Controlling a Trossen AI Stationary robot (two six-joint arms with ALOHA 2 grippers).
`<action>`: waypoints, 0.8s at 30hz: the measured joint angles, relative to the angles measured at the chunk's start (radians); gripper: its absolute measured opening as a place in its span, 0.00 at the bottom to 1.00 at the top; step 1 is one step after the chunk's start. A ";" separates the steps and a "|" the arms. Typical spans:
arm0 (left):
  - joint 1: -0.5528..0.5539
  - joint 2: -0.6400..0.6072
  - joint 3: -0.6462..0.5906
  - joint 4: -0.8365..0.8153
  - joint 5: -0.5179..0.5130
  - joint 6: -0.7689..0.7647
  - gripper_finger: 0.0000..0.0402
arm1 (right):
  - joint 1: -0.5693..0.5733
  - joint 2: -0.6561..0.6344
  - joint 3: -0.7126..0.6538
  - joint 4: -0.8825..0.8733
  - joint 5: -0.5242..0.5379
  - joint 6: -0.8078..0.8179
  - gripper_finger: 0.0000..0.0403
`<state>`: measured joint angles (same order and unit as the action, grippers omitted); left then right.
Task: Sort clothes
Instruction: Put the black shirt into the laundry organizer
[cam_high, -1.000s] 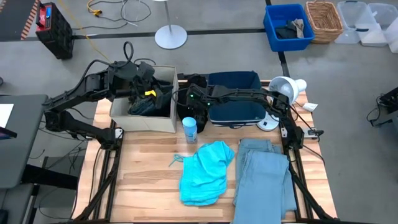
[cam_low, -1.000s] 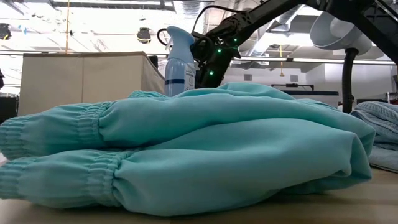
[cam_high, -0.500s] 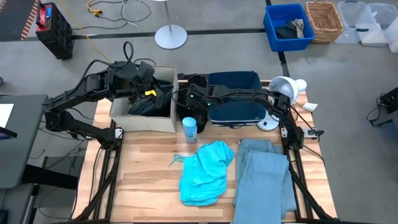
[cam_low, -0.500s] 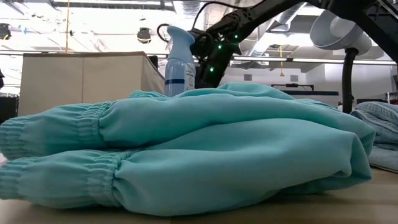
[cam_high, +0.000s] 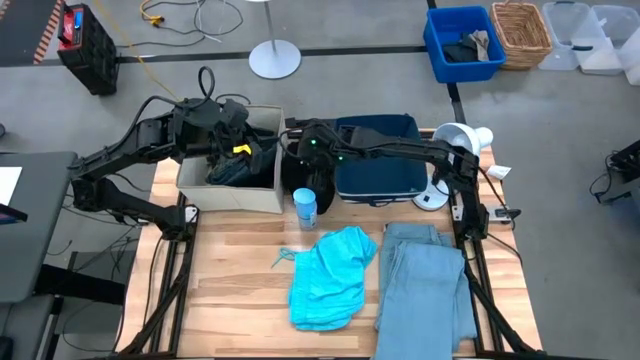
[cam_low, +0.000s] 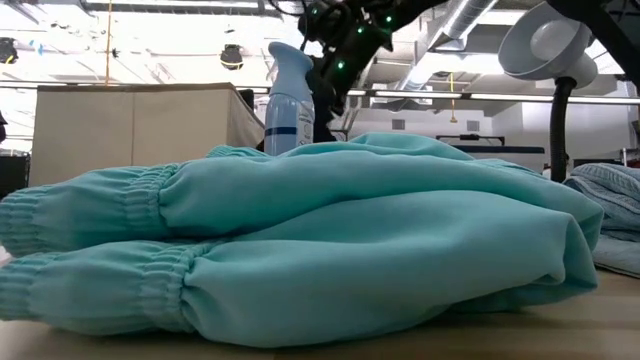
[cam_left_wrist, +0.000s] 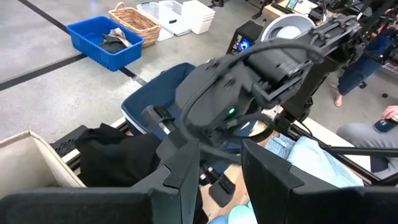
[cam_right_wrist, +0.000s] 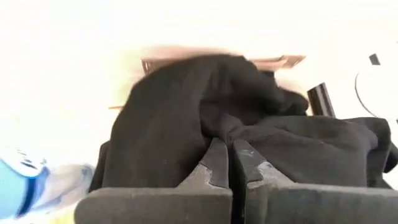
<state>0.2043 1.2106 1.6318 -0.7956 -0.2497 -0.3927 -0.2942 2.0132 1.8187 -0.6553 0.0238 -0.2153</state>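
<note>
the right pincer (cam_right_wrist: 231, 163) is pinching a black garment (cam_right_wrist: 186, 118), its fingers pressed together on a bunched fold. it hangs just beside the beige box (cam_high: 262, 196), between that box and the navy bin (cam_high: 376, 185). the cloth looks limp and light and will likely sag and swing, so a deep pinch on a gathered fold should hold better than an edge.

the left pincer (cam_left_wrist: 219, 180) hovers over the beige box, fingers spread and gripping nothing, with a dark garment (cam_high: 232, 170) lying inside the box.

the turquoise garment (cam_high: 328, 275) lies on the table near the box, beyond the spray bottle (cam_high: 305, 208). it looks soft and bulky; its elastic cuff (cam_low: 25, 215) seems a firm place to grip. the grey-blue trousers (cam_high: 425, 285) lie just beside it, farther from the box, and probably need a hold at the waistband.
</note>
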 joint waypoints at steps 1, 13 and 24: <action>0.000 0.000 0.000 0.000 0.000 0.000 0.28 | 0.001 -0.007 0.000 -0.001 0.000 0.000 0.00; 0.000 0.000 0.000 0.000 -0.001 0.000 0.28 | 0.023 -0.094 0.003 -0.026 -0.029 -0.025 0.01; 0.000 0.000 0.000 0.000 -0.012 0.000 0.28 | 0.024 -0.215 0.002 0.069 -0.013 -0.021 0.00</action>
<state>0.2043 1.2109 1.6318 -0.7952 -0.2612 -0.3924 -0.2706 1.7979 1.8206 -0.5862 0.0105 -0.2367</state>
